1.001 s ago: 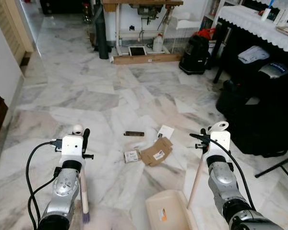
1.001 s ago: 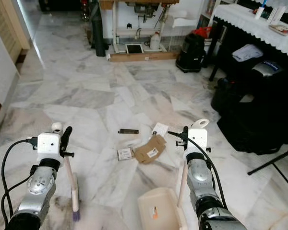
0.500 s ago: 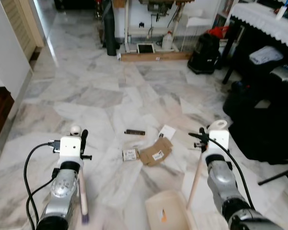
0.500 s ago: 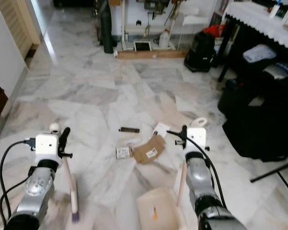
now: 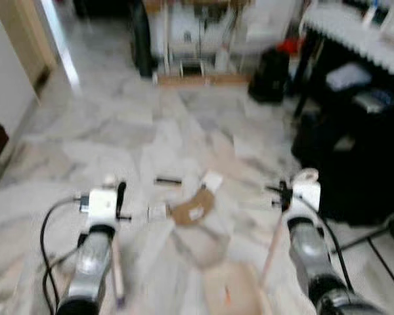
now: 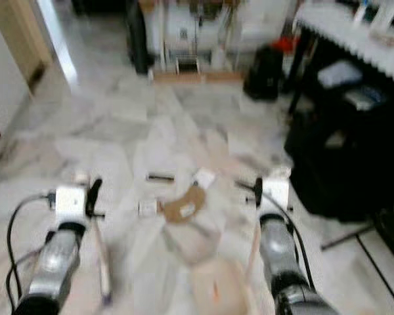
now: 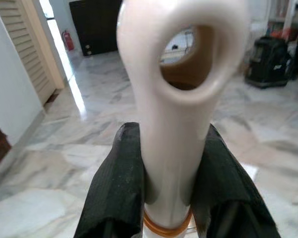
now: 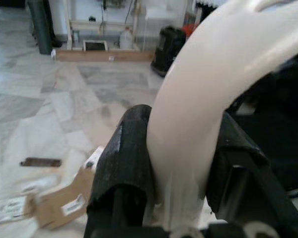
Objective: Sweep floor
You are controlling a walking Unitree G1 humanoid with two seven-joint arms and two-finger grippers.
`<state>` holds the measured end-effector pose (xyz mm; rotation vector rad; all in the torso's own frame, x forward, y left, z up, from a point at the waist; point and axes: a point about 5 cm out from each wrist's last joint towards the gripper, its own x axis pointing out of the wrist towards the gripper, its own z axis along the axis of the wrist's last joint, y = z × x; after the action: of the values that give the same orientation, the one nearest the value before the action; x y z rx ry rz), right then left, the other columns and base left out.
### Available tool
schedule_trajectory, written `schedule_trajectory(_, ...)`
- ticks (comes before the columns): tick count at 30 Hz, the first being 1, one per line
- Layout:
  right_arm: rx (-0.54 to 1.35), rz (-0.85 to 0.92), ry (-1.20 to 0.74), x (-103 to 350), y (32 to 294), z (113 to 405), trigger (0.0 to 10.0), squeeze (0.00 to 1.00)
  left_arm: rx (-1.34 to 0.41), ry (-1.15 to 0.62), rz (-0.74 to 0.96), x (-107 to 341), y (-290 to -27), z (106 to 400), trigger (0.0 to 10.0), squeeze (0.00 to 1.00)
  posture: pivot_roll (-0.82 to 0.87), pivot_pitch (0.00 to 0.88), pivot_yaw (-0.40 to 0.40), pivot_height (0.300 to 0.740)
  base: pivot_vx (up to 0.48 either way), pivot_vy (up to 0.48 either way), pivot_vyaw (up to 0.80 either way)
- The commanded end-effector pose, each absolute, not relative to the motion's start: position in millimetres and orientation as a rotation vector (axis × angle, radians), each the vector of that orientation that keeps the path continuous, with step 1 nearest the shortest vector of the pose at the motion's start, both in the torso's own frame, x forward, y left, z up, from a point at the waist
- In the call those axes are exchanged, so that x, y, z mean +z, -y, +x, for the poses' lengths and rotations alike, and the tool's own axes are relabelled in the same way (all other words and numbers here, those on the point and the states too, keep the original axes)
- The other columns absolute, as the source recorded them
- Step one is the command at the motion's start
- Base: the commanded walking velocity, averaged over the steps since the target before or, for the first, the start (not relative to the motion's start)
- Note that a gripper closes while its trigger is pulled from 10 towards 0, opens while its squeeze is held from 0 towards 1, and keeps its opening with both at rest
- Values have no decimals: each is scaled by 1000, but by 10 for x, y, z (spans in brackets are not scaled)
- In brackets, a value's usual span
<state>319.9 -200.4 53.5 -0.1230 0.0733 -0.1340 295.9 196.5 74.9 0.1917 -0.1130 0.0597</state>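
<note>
Both eye views are blurred. My left gripper (image 5: pixel 118 199) is shut on the cream handle of a broom (image 5: pixel 116 269), whose looped top (image 7: pixel 181 74) stands between the black fingers (image 7: pixel 116 183). My right gripper (image 5: pixel 284 195) is shut on the cream handle (image 8: pixel 188 124) of a dustpan, whose pan (image 5: pixel 228 292) rests on the floor between the arms. The litter lies ahead on the marble, apart from both tools: a brown cardboard piece (image 5: pixel 189 212), a small white label (image 5: pixel 157 212), a dark strip (image 5: pixel 167 180) and a white paper (image 5: pixel 211 180).
Black bags and furniture (image 5: pixel 345 157) crowd the right side beneath a table with a white lace cloth (image 5: pixel 354 36). A black bag (image 5: pixel 269 75), a white stand (image 5: pixel 190 39) and a dark pole (image 5: pixel 142 46) line the back. A wall (image 5: pixel 6 72) runs along the left.
The whole picture has shifted and blurred, so the camera moved; the litter now shows further left in it. Both grippers keep the same hold on their handles.
</note>
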Motion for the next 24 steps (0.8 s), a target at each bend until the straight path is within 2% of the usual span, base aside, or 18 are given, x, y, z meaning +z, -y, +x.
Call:
schedule_trajectory(1, -128, -127, -34, 636, 1987, 3266, 10000, 0, 56, 151, 204, 829, -1964, 2990, 10000, 0, 34, 0, -64, 740, 0, 0, 0)
schedule_trajectory(7, -127, -130, -36, 635, 1988, 3265, 10000, 0, 55, 151, 205, 825, -1962, 2989, 10000, 0, 31, 0, -65, 740, 0, 0, 0)
schedule_trajectory(20, -123, -134, -38, 637, 1989, 3268, 10000, 0, 55, 153, 204, 824, -1946, 2989, 10000, 0, 31, 0, -70, 740, 0, -366, 0)
schedule_trajectory(24, -123, -135, -39, 635, 1994, 3267, 10000, 0, 58, 154, 199, 823, -1943, 2986, 10000, 0, 31, 0, -73, 740, 0, 0, 0)
